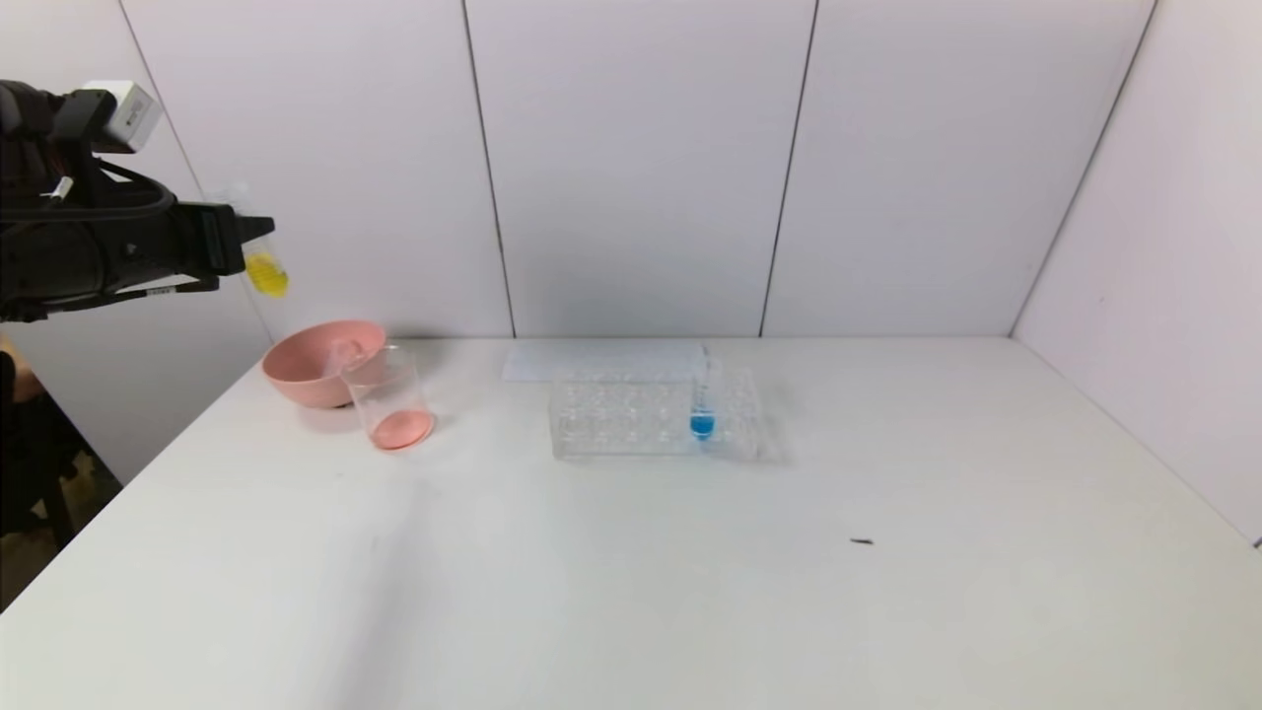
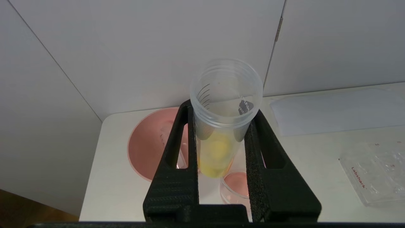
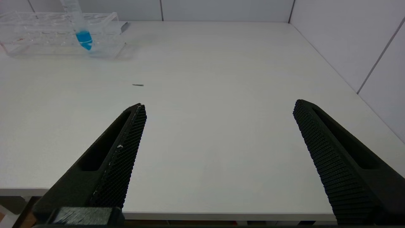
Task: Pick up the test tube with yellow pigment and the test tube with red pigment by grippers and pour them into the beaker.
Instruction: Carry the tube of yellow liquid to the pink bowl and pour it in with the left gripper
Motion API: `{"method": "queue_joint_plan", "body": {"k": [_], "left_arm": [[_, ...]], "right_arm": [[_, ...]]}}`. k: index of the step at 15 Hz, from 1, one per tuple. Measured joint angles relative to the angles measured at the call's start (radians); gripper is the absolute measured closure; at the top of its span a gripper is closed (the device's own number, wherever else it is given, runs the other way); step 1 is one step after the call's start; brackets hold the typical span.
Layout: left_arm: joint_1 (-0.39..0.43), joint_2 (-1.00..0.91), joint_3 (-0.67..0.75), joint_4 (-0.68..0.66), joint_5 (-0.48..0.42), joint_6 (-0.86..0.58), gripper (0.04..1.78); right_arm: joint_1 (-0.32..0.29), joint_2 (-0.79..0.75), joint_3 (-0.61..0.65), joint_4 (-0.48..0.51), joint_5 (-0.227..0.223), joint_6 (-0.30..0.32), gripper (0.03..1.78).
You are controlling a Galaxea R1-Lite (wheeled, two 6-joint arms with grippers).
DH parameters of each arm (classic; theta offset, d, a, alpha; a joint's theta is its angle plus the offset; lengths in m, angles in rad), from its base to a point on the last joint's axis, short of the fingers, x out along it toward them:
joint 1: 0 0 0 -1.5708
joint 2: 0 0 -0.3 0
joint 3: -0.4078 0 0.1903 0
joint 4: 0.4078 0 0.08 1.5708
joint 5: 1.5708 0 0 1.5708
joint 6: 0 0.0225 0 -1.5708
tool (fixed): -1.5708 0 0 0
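My left gripper [image 1: 251, 242] is shut on the test tube with yellow pigment [image 1: 266, 274], high above the table's far left corner. The tube is close to upright, mouth up, with the yellow liquid in its round tip. In the left wrist view the jaws [image 2: 223, 109] clamp the tube [image 2: 218, 152] above the beaker [image 2: 237, 186]. The beaker [image 1: 387, 399] stands on the table with orange-red liquid in its bottom. No tube with red liquid shows. My right gripper [image 3: 220, 104] is open and empty, low near the table's front edge.
A pink bowl [image 1: 306, 370] stands just behind the beaker, with a clear tube lying in it. A clear tube rack [image 1: 631, 419] at mid-table holds a blue-liquid tube [image 1: 702, 404]. A white sheet [image 1: 592, 360] lies behind it. A small dark speck [image 1: 862, 541] lies on the table.
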Motion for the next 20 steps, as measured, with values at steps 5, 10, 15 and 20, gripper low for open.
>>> {"method": "queue_joint_plan", "body": {"k": [5, 10, 15, 20], "left_arm": [[0.007, 0.018, 0.014, -0.004, 0.0, -0.001, 1.38], [0.011, 0.041, 0.057, -0.078, 0.0, -0.001, 1.38], [0.011, 0.073, 0.1, -0.142, -0.001, -0.001, 1.38], [0.011, 0.094, 0.134, -0.194, -0.004, 0.005, 1.38]], "right_arm": [[0.0, 0.0, 0.0, 0.0, 0.0, 0.0, 0.11], [0.0, 0.0, 0.0, 0.0, 0.0, 0.0, 0.11], [0.0, 0.0, 0.0, 0.0, 0.0, 0.0, 0.11], [0.0, 0.0, 0.0, 0.0, 0.0, 0.0, 0.11]]}}
